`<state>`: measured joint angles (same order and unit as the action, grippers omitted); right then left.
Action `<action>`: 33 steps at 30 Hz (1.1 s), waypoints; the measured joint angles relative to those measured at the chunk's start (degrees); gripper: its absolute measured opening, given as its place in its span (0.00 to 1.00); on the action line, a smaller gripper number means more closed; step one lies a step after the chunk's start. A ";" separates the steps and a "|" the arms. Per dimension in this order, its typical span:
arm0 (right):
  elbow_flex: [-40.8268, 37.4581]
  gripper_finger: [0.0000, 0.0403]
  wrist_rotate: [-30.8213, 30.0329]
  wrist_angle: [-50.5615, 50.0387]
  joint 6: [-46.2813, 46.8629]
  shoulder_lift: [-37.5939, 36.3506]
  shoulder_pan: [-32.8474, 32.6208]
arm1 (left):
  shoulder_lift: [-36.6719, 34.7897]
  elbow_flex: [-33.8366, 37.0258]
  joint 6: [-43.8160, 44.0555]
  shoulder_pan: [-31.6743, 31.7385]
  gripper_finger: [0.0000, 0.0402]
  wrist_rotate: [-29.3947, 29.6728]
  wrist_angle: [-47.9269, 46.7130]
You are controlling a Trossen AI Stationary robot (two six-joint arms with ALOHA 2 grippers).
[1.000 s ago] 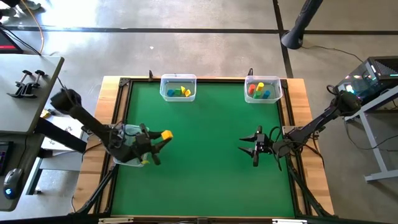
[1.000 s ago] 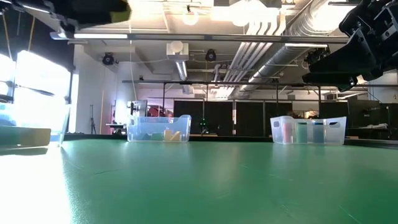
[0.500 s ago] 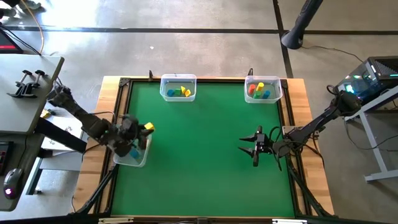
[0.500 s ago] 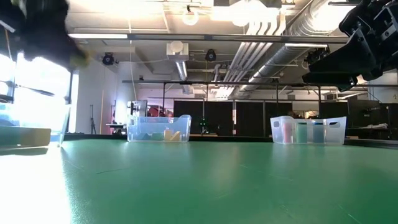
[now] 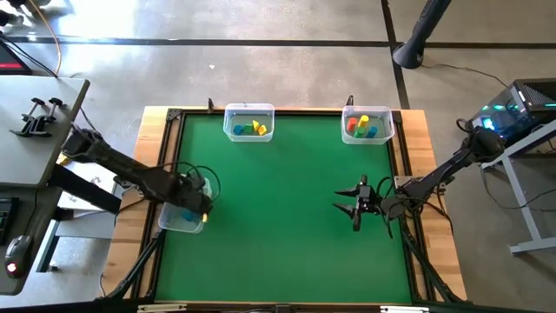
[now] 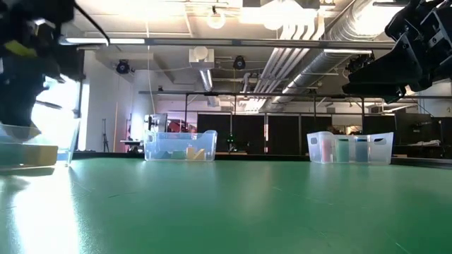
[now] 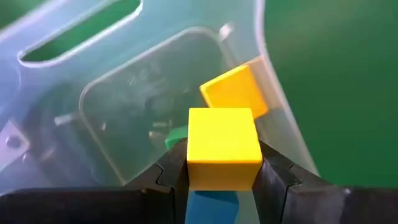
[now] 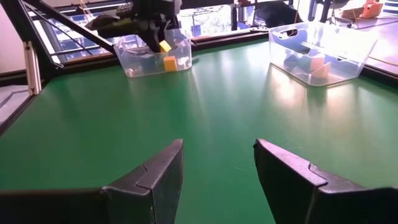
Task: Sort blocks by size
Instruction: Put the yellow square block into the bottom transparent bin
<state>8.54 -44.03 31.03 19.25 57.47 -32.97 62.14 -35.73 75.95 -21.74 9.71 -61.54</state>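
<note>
Green worktop point(image 5: 287, 209) carried three clear bins: two along the far edge holding sorted blocks point(image 5: 252, 128) and one at the left edge point(image 5: 182, 217). Left arm reached over that left bin; right arm waited near the worktop's right edge, right claw point(image 5: 352, 209) wide and empty. Left claw point(image 7: 224, 177) was clamped on a yellow cube point(image 7: 224, 148), hanging just above the left bin's inside, where another yellow block point(image 7: 236, 90), a green piece point(image 7: 176, 138) and a blue one point(image 7: 211, 205) lay. Judged step: lowering the cube into this bin. To do it well: keep the cube square between the fingers, move straight down clear of the bin wall, don't nudge the loose blocks under it, and only let go low over a bare spot.
</note>
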 joint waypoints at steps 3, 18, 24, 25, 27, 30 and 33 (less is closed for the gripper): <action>0.00 0.48 0.00 -0.07 -0.02 0.00 0.00 | 3.81 -0.42 0.01 1.19 0.27 -1.28 -0.02; 0.00 0.48 0.00 -0.35 -0.07 0.00 0.00 | 7.55 -2.03 2.94 6.97 0.27 -3.71 -2.36; 0.00 0.48 0.00 -0.38 -0.20 0.00 0.00 | 7.93 -1.48 2.16 11.09 0.27 -3.35 -2.42; 0.00 0.48 0.00 -0.42 -0.17 0.00 -0.02 | 7.63 -1.67 1.43 11.43 0.27 -4.17 -2.33; 0.00 0.48 0.02 -0.81 -0.07 0.00 0.00 | 7.68 -1.73 -0.52 11.70 0.27 -6.57 -2.21; 0.00 0.48 0.00 -1.18 0.09 0.00 -0.02 | 7.59 -1.71 -1.99 11.68 0.27 -7.78 -2.25; 0.00 0.48 -0.02 -1.25 0.20 0.00 -0.02 | 7.70 -1.73 -2.84 11.64 0.27 -8.66 -2.19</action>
<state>8.54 -44.05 29.77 19.44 57.47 -32.99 69.85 -37.45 73.11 -10.11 1.06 -63.72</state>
